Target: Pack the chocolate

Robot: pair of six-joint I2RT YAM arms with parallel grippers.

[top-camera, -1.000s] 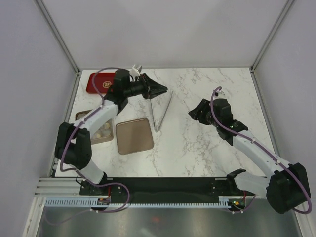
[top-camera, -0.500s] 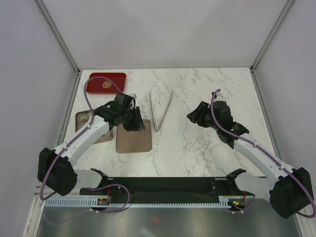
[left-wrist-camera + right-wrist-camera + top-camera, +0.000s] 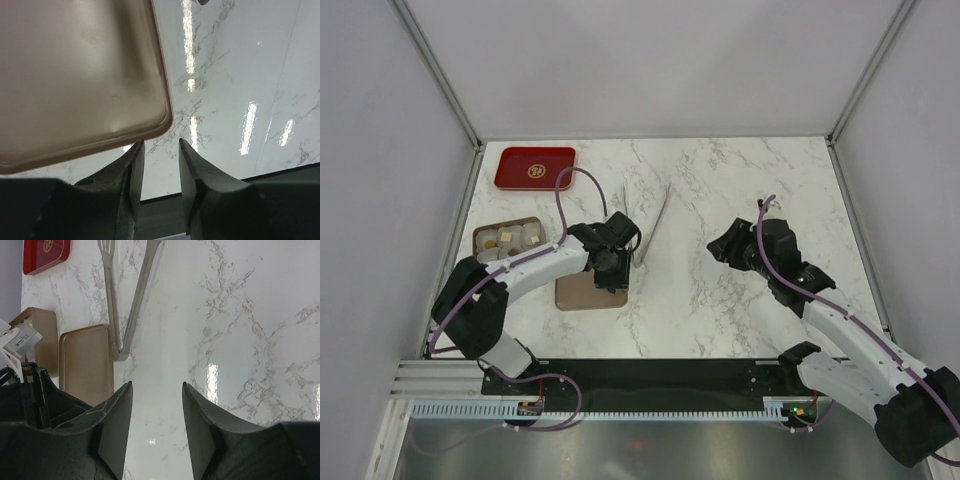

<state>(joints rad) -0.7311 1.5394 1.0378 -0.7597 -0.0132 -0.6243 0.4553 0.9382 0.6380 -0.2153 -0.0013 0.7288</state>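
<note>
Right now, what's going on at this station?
The left end effector hangs open at a corner of the tan lid, gripping nothing. The box of chocolate sits uncovered to the left of the lid. The right end effector is open and empty above bare table. Tongs and a red tray lie untouched further back.
</note>
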